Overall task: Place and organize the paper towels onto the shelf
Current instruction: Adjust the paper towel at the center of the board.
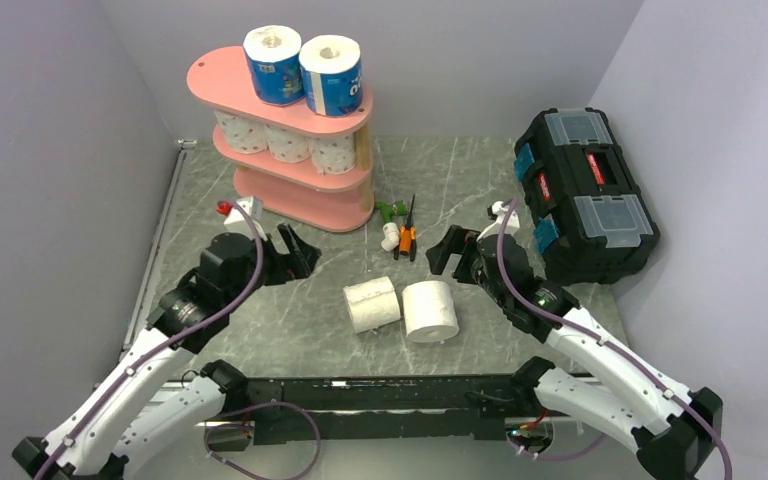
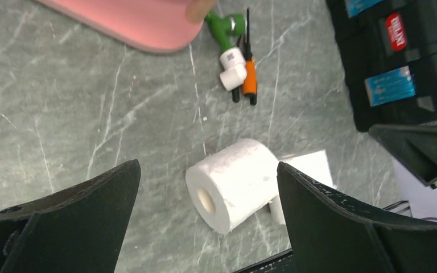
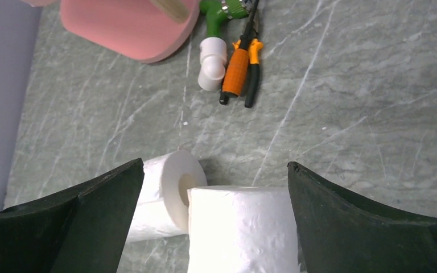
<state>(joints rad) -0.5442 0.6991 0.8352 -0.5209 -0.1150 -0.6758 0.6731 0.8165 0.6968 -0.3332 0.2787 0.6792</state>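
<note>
While two paper towels lie loose on the table (image 1: 300, 335), five more sit on the shelf (image 1: 210, 78). The loose pair is at the middle of the top view: a lying roll (image 1: 372, 304) and, just beside it at 3 o'clock, another lying roll (image 1: 430, 310). You cannot tell whether they touch. The shelf stands at 11 o'clock from them, with two blue-wrapped rolls (image 1: 274, 66) upright on its top board and three pink-dotted rolls (image 1: 285, 143) in a row on the middle board.

Only the top view shows you those shelved rolls; each wrist camera catches just the lowest pink board. The left wrist view gives you the left roll's hollow core, with the right roll mostly hidden behind it. The right wrist view puts the right roll nearest.

Orange pliers (image 1: 409, 238) and a white-and-green tool (image 1: 390, 228) lie at 12 o'clock from the pair, and a black toolbox (image 1: 585, 195) at 2 o'clock.

Your left arm rises from 7 o'clock, and the left gripper (image 1: 295, 250) is spread wide and holds nothing, aimed at the left roll. Your right arm rises from 5 o'clock, and the right gripper (image 1: 450, 250) is equally spread and holds nothing, facing the pair.
</note>
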